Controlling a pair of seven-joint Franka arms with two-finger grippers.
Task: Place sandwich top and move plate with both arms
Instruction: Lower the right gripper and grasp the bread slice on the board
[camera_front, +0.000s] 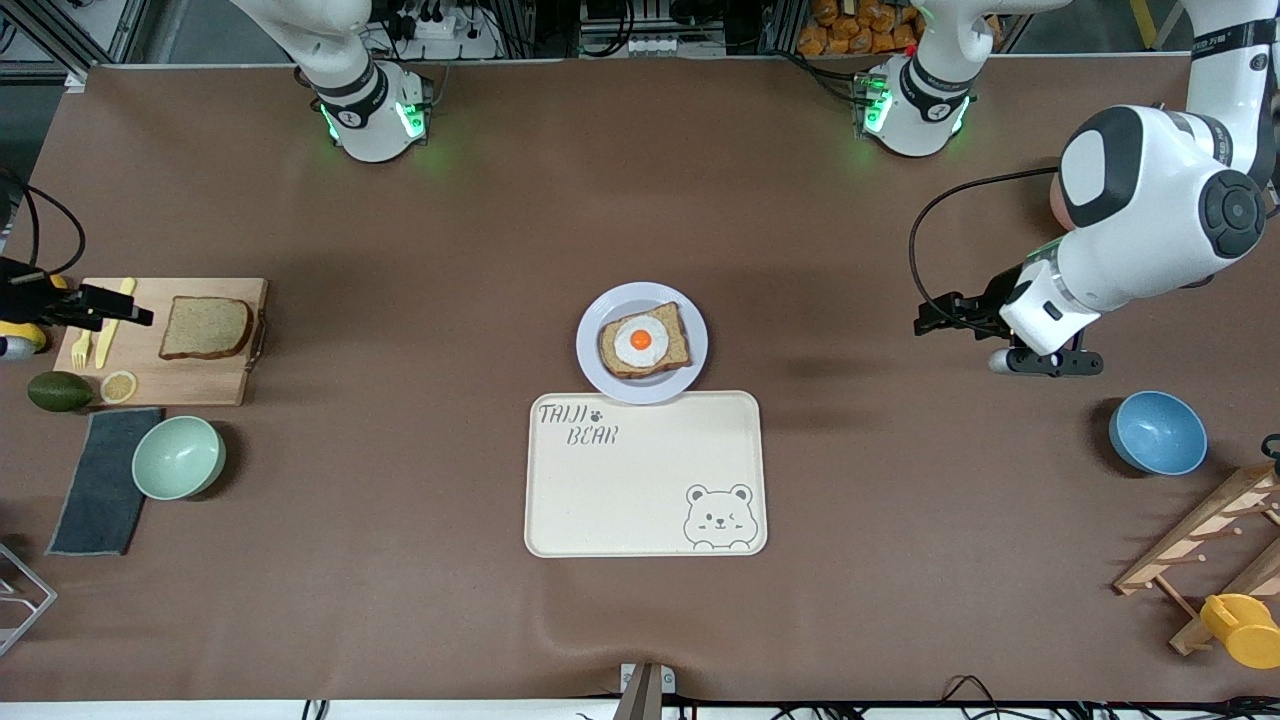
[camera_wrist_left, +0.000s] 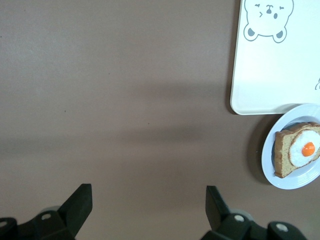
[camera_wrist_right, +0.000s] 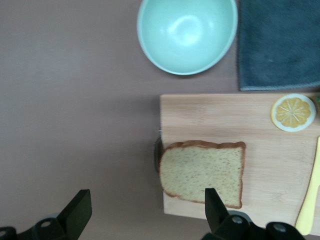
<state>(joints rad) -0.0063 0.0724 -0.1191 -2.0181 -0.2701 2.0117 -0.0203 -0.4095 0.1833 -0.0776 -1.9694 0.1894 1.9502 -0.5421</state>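
The sandwich top (camera_front: 205, 327), a plain light-brown bread slice, lies on a wooden cutting board (camera_front: 190, 380) at the right arm's end; it also shows in the right wrist view (camera_wrist_right: 202, 172). The pale plate (camera_front: 600, 370) sits mid-table and carries a darker slice with a fried egg (camera_front: 641, 340); the plate also shows in the left wrist view (camera_wrist_left: 270, 167). My right gripper (camera_front: 145, 316) (camera_wrist_right: 148, 202) hangs open and empty over the board, by the slice. My left gripper (camera_front: 918, 326) (camera_wrist_left: 149, 200) is open and empty over bare table, between the plate and the blue bowl.
A cream bear-printed tray (camera_front: 645, 480) touches the plate's near side. A mint bowl (camera_front: 178, 457), grey cloth (camera_front: 100, 480), avocado (camera_front: 58, 390), lemon slice (camera_front: 119, 386) and yellow cutlery (camera_front: 112, 320) are around the board. A blue bowl (camera_front: 1157, 432) and wooden rack (camera_front: 1215, 540) stand at the left arm's end.
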